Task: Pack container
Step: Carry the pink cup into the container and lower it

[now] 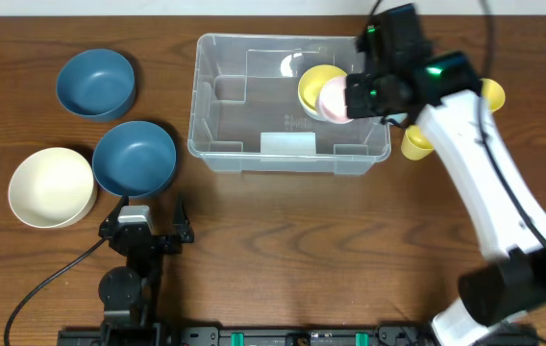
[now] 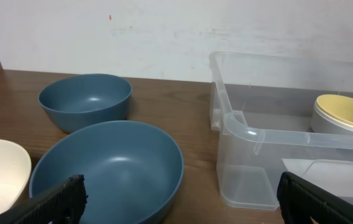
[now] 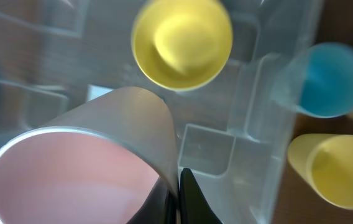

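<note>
Nearest, the left gripper [image 1: 146,223] sits with its jaws spread wide and nothing between them. Just beyond it are a cream bowl [image 1: 52,185] to the left, a near blue bowl [image 1: 134,159] and a far blue bowl [image 1: 95,84]. Right of the bowls, at the far middle of the table, stands the container [image 1: 239,161], upright and open-topped. It looks light and fairly stiff. Its clear walls are probably slick, so the thick rim or a moulded ridge seems the safest place to take hold. A yellow bowl [image 3: 181,42] already rests in its far right part. Above the right end, the right gripper [image 3: 178,190] is clenched on the wall of a pink cup [image 3: 71,180] at the lip. The cup is thin and light and would likely tip if set down crooked. From above, the wrist hides these fingertips. No view shows whether the cup touches the container floor. A pale patch on the near wall cannot be identified. Outside the right wall, a blue cup [image 3: 325,78] and a yellow cup [image 3: 332,168] appear blurred.
</note>
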Controlling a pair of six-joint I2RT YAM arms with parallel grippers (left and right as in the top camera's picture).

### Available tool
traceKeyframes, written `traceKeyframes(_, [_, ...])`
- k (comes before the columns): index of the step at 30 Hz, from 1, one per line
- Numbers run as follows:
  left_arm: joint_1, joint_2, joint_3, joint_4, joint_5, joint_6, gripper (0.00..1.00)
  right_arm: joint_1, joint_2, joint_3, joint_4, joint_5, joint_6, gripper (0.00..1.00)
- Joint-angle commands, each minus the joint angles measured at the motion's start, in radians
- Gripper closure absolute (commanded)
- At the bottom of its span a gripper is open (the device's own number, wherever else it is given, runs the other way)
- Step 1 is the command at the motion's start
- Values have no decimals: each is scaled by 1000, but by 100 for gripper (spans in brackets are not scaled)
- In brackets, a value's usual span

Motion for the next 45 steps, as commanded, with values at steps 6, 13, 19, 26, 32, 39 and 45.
traceKeyframes(6, [3,-6,-16,-37,4,14,2,11,217,13,-17,24,19,99])
traceKeyframes(13, [3,-6,-16,-37,4,14,2,12,325,13,-5,24,19,99])
traceKeyframes(19, [3,-6,-16,-37,4,14,2,11,344,12,17,24,19,99])
traceKeyframes(26, [3,-6,-16,-37,4,14,2,11,344,12,25,24,19,89])
traceKeyframes(32, [3,-6,-16,-37,4,14,2,11,343,18,16,23,19,25])
traceKeyframes(39, [3,-6,-16,-37,4,14,2,11,341,185,-124,18,3,17])
traceKeyframes(45, [3,-6,-16,-37,4,14,2,-15,341,507,-353,33,1,15])
